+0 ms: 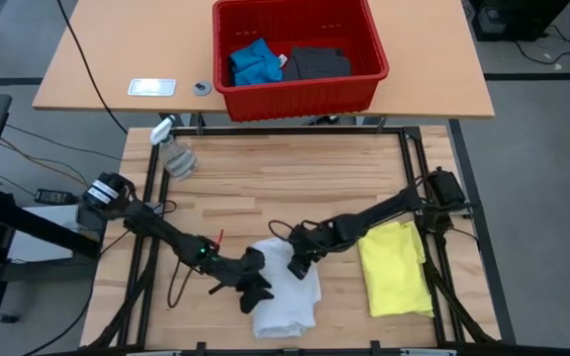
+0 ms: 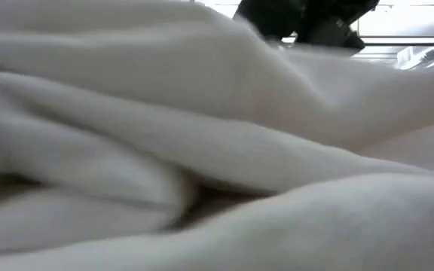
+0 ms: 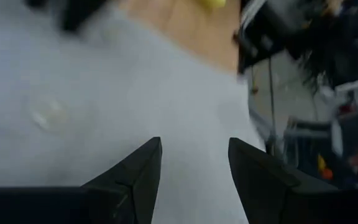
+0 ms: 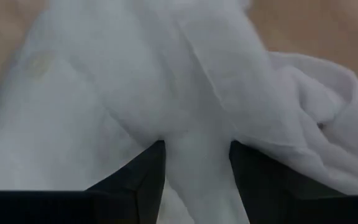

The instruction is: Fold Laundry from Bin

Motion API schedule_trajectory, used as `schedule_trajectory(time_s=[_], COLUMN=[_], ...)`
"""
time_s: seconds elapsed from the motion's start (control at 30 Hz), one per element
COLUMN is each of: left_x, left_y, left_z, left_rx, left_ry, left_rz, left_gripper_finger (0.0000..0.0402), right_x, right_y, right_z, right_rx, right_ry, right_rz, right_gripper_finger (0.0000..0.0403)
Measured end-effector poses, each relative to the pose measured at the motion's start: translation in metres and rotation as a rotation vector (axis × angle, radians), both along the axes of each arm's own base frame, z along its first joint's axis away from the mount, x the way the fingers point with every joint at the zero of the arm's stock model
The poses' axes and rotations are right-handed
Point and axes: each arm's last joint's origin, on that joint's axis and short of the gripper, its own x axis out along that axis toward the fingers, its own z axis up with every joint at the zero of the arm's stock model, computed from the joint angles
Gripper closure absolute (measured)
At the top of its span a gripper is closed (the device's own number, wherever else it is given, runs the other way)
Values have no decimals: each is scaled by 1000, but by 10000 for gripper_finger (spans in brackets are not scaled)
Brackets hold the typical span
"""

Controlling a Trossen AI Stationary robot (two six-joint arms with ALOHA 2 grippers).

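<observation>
Surface: wooden table (image 1: 265, 173), red bin (image 1: 300, 84) beyond it.
White shirt (image 1: 287, 292): lying crumpled at the near edge, long axis front-to-back.
Left gripper (image 1: 255, 282): I'm holding it at the shirt's left edge, fingers apart, cloth ahead.
Right gripper (image 1: 300, 259): I'm holding it open over a fold at the shirt's top right; nearer arm.
Yellow T-shirt (image 1: 396, 269): folded, just right.

my high view looks straight down on the tabletop (image 1: 265, 188); low and wrist views sit close against the white shirt (image 2: 202, 150), which all views share
</observation>
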Motion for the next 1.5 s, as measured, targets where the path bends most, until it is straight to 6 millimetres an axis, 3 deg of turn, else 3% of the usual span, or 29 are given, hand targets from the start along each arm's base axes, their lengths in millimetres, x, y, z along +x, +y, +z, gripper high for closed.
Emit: schedule_trajectory(time_s=[0.13,0.3,0.57,0.73,1.0,1.37,1.5], left_x=[1,-5,-21,-32,-68,-106,-114], left_y=[-10,-20,-11,-2,14,17,14], left_z=[-13,-35,-45,-35,-13,16,28], left_rx=[21,10,8,42,198,248,209], left_ry=[86,208,473,539,642,679,618], left_rz=[-61,-54,89,164,299,338,351], left_gripper_finger=[210,210,210,210,210,210,210], right_x=[3,-2,-17,-31,-54,-72,-80], right_y=[-12,-19,-25,-25,-11,31,48], right_z=[-1,19,48,61,70,69,69], right_rx=[-25,-81,-111,-113,-125,-92,-63], right_ry=[-4,-38,-37,9,119,167,178], right_rz=[-49,-72,-43,-39,-47,-64,-71], right_gripper_finger=[215,216,216,216,216,216,216])
